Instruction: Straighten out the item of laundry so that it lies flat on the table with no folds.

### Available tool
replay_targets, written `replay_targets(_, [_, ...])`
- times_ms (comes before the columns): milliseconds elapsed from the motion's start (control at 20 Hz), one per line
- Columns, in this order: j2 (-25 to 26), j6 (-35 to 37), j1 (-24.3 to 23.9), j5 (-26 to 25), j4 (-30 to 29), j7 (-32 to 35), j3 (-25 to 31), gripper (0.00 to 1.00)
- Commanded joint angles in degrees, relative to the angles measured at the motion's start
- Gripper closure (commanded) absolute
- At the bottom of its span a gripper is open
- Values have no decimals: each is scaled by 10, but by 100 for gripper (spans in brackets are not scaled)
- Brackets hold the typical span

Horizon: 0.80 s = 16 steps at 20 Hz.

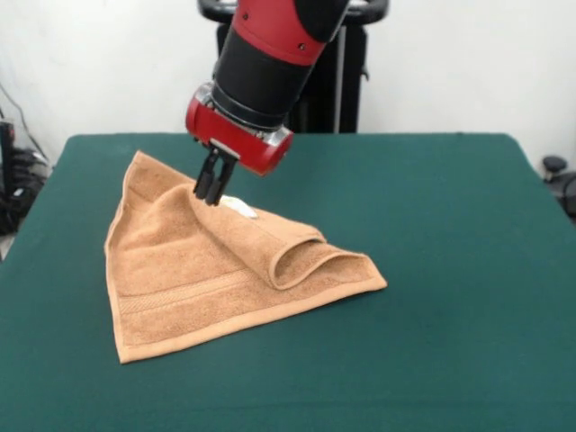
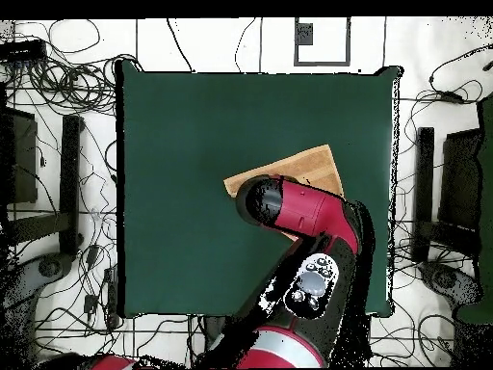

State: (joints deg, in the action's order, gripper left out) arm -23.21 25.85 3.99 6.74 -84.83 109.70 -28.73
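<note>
On bench: terry towel, corner folded over.
Gripper: fingers nearly closed, empty, above the towel.
Tip: pull fold outward, low.

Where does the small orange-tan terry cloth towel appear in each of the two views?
Front view: the orange-tan terry cloth towel lies left of centre, partly folded.
Overhead view: the towel shows right of centre, mostly hidden under the arm.
Shared landmark: the dark green table.

The towel is light orange-tan terry with a woven band of the same colour (a small white tag shows at its 12 o'clock edge). The bench is dark green. The arm is red and black, its gripper black.
</note>
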Motion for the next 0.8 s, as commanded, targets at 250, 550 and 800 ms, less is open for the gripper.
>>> replay_targets(250, [-6, -28, -27, -25, -3, 44, 53, 100])
replay_targets(550, [-12, -52, -32, -26, -16, 52, 65, 0])
replay_targets(800, [-17, -41, -30, -24, -16, 57, 78, 0])
